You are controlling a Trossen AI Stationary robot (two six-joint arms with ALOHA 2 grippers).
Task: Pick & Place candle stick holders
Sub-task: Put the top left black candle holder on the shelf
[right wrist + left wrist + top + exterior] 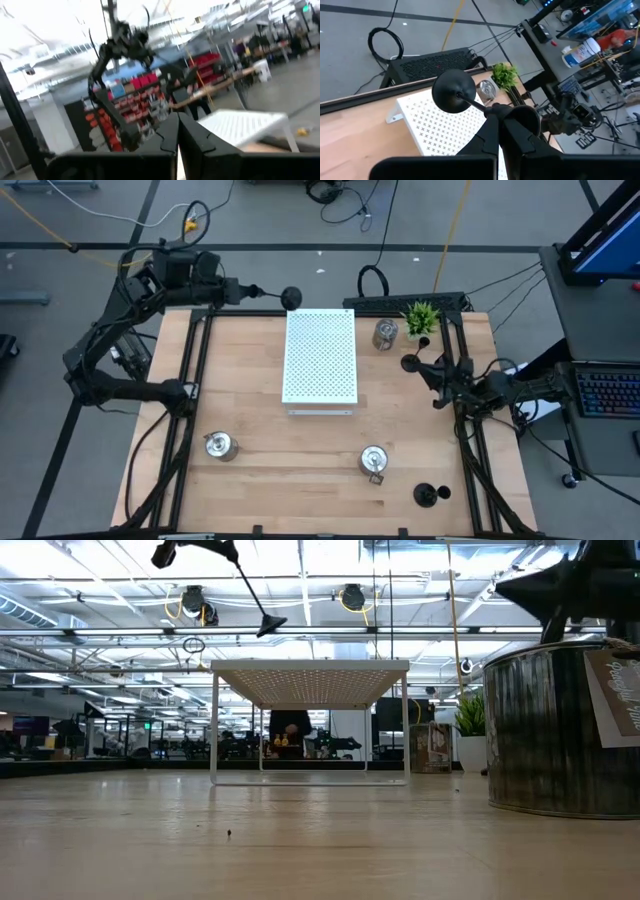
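The white perforated board [320,358] stands on short legs at the back middle of the wooden table [280,470], and everything else can be placed from it. The left gripper [248,290] hangs above the board's back left corner, its fingers [490,131] pinching the thin stem of a black candle stick holder [291,297] whose round base [453,91] points out over the board's back edge. The right gripper [437,373] hovers well to the right of the board, fingers pressed together; a second black holder [410,363] sits right at its tip, but whether it is gripped cannot be told. One silver can [385,333] stands just right of the board's back right corner, beside the small green plant [421,318]. Two more silver cans stand in front of the board, one to the front left [219,445] and one to the front right [374,461]. A third black holder [431,494] rests farther front right, near the table's edge.
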